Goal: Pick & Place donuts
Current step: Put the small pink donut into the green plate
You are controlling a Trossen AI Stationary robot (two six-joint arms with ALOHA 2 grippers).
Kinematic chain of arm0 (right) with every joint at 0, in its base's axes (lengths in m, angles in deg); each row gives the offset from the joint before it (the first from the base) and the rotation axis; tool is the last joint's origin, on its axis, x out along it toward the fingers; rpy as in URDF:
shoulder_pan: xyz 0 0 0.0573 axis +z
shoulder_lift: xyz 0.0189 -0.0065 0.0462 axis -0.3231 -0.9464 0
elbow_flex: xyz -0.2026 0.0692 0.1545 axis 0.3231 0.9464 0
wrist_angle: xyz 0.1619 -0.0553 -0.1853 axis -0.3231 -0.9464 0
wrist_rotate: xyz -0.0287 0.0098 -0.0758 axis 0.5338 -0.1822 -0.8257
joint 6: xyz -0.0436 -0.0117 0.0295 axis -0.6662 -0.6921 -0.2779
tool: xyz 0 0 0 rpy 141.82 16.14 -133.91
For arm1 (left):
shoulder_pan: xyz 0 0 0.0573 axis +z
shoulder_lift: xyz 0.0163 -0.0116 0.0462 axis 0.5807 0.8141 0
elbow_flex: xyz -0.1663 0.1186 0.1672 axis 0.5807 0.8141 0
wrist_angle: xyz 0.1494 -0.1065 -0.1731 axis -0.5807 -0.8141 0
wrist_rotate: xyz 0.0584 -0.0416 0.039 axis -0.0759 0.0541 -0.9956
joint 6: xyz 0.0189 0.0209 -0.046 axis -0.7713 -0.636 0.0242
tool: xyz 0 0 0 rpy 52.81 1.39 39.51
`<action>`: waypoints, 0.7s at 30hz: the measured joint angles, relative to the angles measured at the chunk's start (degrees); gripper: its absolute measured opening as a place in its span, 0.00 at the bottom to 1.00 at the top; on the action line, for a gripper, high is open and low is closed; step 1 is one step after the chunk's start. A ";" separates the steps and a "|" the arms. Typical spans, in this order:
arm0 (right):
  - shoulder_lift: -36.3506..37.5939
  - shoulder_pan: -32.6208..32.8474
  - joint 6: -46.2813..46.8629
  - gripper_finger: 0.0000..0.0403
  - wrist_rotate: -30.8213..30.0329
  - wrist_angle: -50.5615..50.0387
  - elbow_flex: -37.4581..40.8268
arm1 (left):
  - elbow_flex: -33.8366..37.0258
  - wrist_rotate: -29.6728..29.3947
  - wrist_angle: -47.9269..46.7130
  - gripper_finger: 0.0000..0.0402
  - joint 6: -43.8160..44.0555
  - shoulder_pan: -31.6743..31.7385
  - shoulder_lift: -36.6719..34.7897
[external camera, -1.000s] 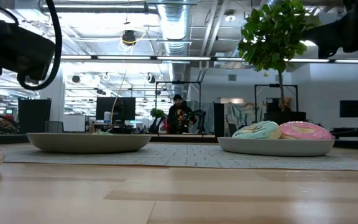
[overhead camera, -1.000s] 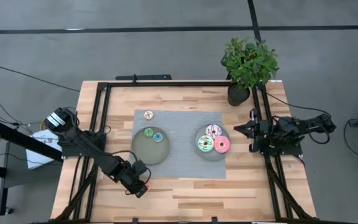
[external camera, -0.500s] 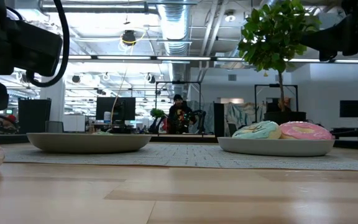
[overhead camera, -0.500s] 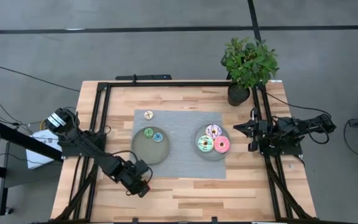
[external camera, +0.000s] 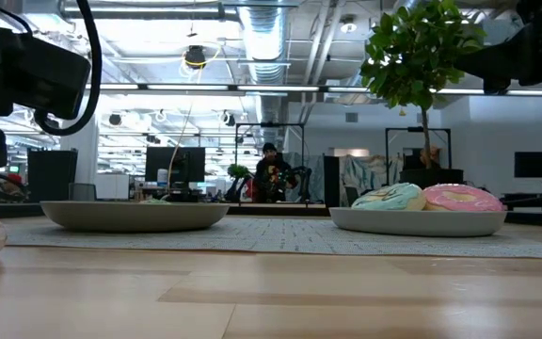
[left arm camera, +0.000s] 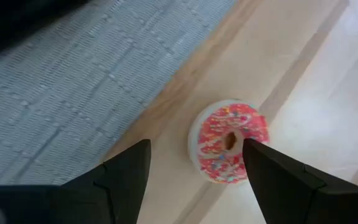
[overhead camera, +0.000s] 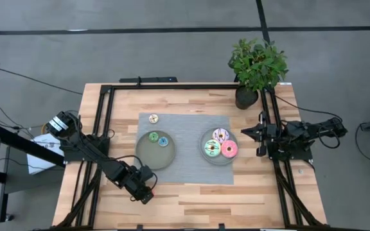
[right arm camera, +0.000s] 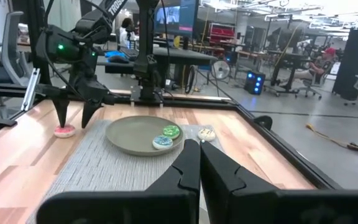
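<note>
Wooden table (overhead camera: 191, 192), grey mat (overhead camera: 185, 163) (workshop behind)

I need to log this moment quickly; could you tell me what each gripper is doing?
Left gripper: open, above the red donut, holding nothing.
Right gripper: closed, empty, waiting at the table's right side.

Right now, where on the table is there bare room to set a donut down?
Free: most of the left plate beside its green donut and blue donut, and the mat between the plates. Crowded: the right plate, filled by three large donuts. The left gripper hovers over the red donut.
</note>
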 joint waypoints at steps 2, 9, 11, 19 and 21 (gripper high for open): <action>0.00 0.00 0.00 0.00 0.00 -0.04 0.00 | 0.00 -0.38 -0.98 0.62 0.01 0.02 0.00; 0.00 0.00 0.00 0.00 0.04 -0.04 0.00 | 0.00 -0.94 -1.24 0.57 0.45 0.00 0.00; 0.00 0.00 0.00 0.00 0.05 -0.04 0.00 | 0.00 -0.96 -1.23 0.55 0.48 0.00 0.00; 0.00 0.00 0.02 0.00 0.07 -0.06 -0.02 | -0.02 -1.22 -1.19 0.49 1.41 0.00 0.00; 0.00 0.00 0.02 0.00 0.07 -0.11 -0.02 | -0.02 -1.45 -1.19 0.48 1.48 0.00 0.00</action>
